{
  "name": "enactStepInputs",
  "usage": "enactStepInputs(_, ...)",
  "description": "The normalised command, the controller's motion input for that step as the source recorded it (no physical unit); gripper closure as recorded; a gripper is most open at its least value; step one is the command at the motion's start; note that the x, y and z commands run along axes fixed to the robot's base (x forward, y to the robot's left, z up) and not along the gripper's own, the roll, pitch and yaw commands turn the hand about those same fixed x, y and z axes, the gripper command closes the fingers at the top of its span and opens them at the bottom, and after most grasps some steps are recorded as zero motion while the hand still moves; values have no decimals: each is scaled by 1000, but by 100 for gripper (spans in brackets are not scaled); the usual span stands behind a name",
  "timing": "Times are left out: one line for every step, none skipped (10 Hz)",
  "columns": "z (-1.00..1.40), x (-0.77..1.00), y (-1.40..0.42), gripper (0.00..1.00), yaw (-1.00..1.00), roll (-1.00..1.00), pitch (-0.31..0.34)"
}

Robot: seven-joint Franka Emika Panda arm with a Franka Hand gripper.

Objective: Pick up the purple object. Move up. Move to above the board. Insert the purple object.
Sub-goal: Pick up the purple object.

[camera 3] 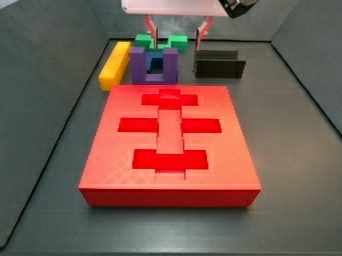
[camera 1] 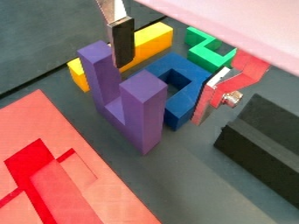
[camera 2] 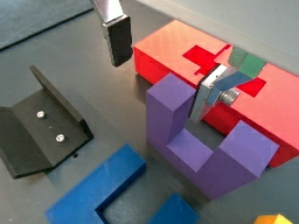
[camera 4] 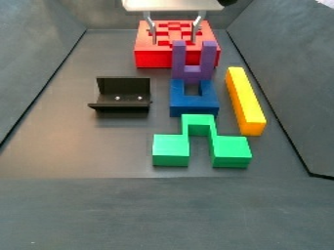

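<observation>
both wrist views show the pincer (camera 2: 163, 66) spread apart, above the purple object (camera 2: 198, 140), not yet clamped. the purple u-block stands on the desk (camera 4: 78, 146) directly below, beside the board (camera 3: 167, 140).

The dark grey matte floor (camera 4: 78, 146) carries a large red recessed board (camera 3: 170, 140), purple U-shaped block (camera 4: 194, 64), blue U-shaped block (camera 4: 193, 101), green notched block (camera 4: 196, 145), long yellow bar (camera 4: 244, 99) and black L-shaped fixture (camera 4: 121, 96). The gripper (camera 4: 177, 31) is positioned just above the purple block.
</observation>
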Motion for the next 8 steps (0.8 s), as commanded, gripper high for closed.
enactStepInputs(-289,0,0,0,0,39,0)
enactStepInputs(-309,0,0,0,0,23,0)
enactStepInputs(-263,0,-14,0,0,0,-13)
enactStepInputs(-271,0,-11,0,0,4,-4)
enactStepInputs(-266,0,-20,0,0,13,0)
enactStepInputs(-260,0,-74,0,0,21,0)
enactStepInputs(-183,0,-117,0,-3,10,-4)
enactStepInputs(0,0,23,0,0,-3,0)
